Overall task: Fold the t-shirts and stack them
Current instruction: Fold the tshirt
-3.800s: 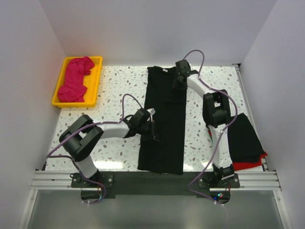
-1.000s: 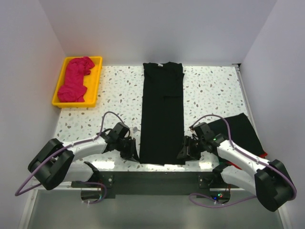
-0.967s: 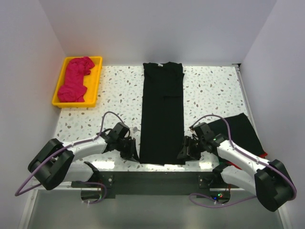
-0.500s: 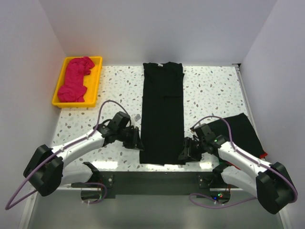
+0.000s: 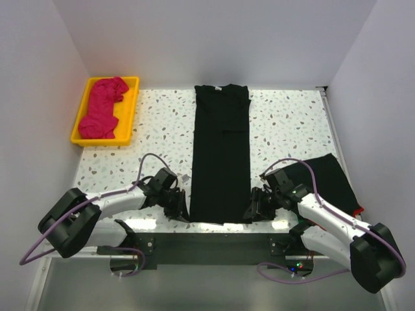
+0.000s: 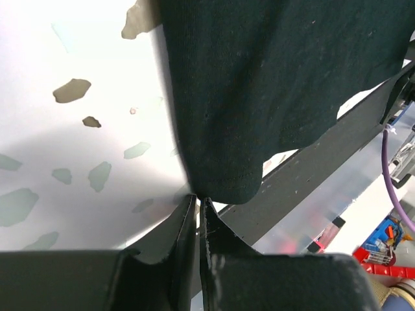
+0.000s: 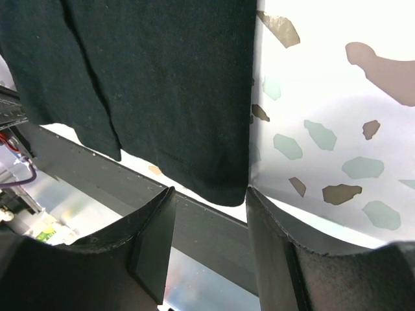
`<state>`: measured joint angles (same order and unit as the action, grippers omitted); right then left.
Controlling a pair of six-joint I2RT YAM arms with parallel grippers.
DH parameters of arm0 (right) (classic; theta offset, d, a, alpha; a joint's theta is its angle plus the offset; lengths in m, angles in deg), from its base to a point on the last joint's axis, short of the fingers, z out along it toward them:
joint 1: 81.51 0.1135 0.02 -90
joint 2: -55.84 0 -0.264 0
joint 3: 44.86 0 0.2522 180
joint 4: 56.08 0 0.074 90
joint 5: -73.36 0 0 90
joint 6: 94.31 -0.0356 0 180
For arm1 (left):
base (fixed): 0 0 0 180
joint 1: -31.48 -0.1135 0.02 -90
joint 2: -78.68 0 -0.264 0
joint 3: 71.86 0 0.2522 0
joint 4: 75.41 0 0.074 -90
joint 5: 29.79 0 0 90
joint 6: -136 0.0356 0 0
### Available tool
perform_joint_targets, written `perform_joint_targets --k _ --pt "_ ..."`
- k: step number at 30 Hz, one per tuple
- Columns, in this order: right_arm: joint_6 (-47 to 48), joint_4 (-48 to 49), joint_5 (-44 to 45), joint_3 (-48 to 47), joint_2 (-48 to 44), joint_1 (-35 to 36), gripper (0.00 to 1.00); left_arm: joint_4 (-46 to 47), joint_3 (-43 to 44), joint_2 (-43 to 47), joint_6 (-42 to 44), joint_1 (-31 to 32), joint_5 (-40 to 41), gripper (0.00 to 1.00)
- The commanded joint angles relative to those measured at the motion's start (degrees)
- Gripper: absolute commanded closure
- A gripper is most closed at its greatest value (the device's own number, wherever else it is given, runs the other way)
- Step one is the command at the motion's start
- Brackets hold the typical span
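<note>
at table centre, top view: black shirt [image 5: 220, 155] flat as one long narrow strip, collar end at the far edge, hem at the near edge by the dark rail [image 5: 214, 249]. left gripper [image 5: 177, 206] low at the hem's left corner, right gripper [image 5: 255, 207] low at the hem's right corner, one on each side of the strip. far left corner of table [image 5: 292, 123]: yellow tray [image 5: 102, 141] holding a crumpled pink shirt [image 5: 102, 107]. right edge: folded stack [image 5: 331, 184], black on top, a sliver of red showing at its near corner, partly hidden by the right arm.

left wrist view: fingers [image 6: 185, 240] drawn together to a thin slit, tips right at the rounded hem corner of the black shirt [image 6: 279, 71]. cannot tell whether any of the hem is pinched in the slit. corner lying on the speckled table [image 6: 78, 142] just short of the rail [image 6: 311, 175].

right wrist view: fingers [image 7: 152, 240] spread wide, nothing gripped. hem corner of the black shirt [image 7: 155, 78] lying flat in line with the gap, its side edge just beside the right-hand tip. second layer's edge visible toward the left of the cloth. hem ending on the table [image 7: 324, 97] just short of the rail [image 7: 97, 175].
</note>
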<state>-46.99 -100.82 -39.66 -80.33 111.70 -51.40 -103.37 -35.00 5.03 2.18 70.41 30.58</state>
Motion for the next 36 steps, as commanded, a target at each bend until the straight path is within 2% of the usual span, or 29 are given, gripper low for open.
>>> perform_joint_targets --k 1,9,12,15,21,28,36 --pt "-0.21 -1.62 1.14 0.27 -0.22 0.21 0.49 0.67 -0.33 0.35 0.04 0.35 2.46 0.89" --pt "0.4 -3.65 1.67 -0.7 -0.66 0.3 0.49 -4.96 5.64 5.44 2.5 0.17 0.28 0.89" --pt "0.49 -4.08 2.02 -0.61 -1.18 0.22 0.49 -3.31 8.45 6.94 2.68 0.26 -1.31 0.89" --pt "0.31 -4.09 2.11 -0.26 -1.36 0.3 0.49 1.34 9.25 4.66 1.72 0.35 -3.5 0.89" --pt "0.31 -3.73 2.2 0.09 -1.54 0.3 0.49 10.58 4.69 -2.46 -1.54 1.84 -4.83 0.91" --pt "0.31 -3.12 2.28 0.8 -0.84 0.3 0.49 10.42 -1.29 -4.84 -1.89 2.46 -2.28 0.92" --pt "0.49 -1.63 1.76 0.8 1.36 0.22 0.49 10.42 -0.86 -2.3 -1.1 2.37 -3.94 0.92"
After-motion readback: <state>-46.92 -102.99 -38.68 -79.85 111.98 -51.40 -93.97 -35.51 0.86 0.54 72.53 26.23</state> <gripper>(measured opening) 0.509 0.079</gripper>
